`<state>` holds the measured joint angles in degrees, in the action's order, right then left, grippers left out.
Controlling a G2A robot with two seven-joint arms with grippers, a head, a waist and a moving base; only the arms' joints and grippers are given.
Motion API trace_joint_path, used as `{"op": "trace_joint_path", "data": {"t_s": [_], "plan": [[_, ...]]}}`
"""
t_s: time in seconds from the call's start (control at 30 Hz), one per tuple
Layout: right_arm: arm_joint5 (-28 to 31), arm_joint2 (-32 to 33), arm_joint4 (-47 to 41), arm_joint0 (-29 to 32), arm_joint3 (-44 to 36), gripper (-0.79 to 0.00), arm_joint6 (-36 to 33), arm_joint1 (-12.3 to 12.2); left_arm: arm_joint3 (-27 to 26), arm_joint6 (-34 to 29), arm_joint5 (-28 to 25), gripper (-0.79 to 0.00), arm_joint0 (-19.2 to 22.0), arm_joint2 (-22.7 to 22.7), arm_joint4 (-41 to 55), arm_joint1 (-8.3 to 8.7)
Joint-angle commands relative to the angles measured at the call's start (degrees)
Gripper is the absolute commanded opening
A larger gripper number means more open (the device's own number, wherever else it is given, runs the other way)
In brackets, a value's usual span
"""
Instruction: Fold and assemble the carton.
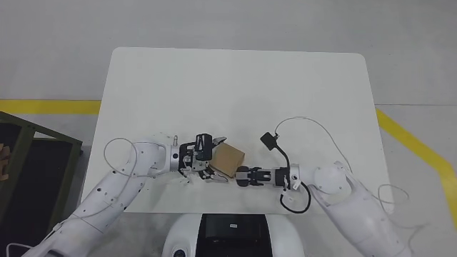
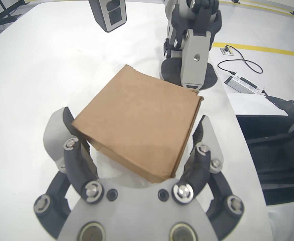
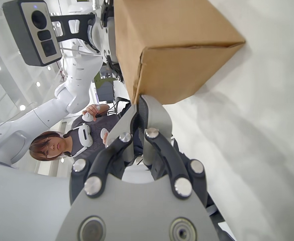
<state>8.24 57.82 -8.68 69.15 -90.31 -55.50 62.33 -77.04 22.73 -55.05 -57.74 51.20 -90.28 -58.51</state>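
At the brown carton [image 1: 228, 158] near the front edge of the white counter [image 1: 235, 86], the left claw [image 2: 134, 120] straddles it with its fingers spread wide open, not grasping it. The right claw [image 3: 137, 104] is clenched, its tips meeting at a corner seam on the end away from the left claw; whether a sliver of cardboard is caught between them cannot be told. The carton already stands as a squared-up box, and every face in sight is closed and flat. One side seam gapes slightly at the corner by the right claw, so the job looks nearly finished, probably with only that last edge to press or tuck home. The face resting on the counter is hidden and cannot be judged. The count is one carton, two claws, one counter and one black camera with a white cable, mounted on the right arm.
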Motion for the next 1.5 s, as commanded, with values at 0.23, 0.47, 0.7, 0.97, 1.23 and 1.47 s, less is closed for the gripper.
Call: {"op": "trace_joint_path", "data": {"t_s": [0.23,0.47,0.7,0.97,1.23,1.47], "plan": [[0.4,-1.0,-0.5,-1.6,1.3,-0.785,0.9,0.5,0.0,0.0,0.0,0.0,0.0,0.0,0.0,0.01],[-0.5,1.4,-0.8,-0.8,-0.6,-0.65,0.6,-0.1,0.0,0.3,-0.4,0.0,-0.2,1.3,0.2,0.41],[-0.5,5.5,-0.7,1.2,-3.8,0.0,0.2,-1.1,-2.2,3.8,-2.9,0.0,-3.4,7.3,1.8,2.44],[2.2,8.6,-1.8,2.5,-6.5,0.0,-0.8,-1.8,-5.7,4.3,-1.1,0.0,-9.2,19.7,1.6,5.78],[6.7,10.2,-2.6,2.7,-8.8,0.0,-1.2,-2.1,-1.4,-2.9,4.0,0.0,-8.5,27.6,6.9,6.72],[8.6,10.7,-3.6,2.8,-12.0,0.0,-2.3,-2.3,6.8,-6.8,6.6,0.0,-3.5,31.8,9.7,7.16]]}}
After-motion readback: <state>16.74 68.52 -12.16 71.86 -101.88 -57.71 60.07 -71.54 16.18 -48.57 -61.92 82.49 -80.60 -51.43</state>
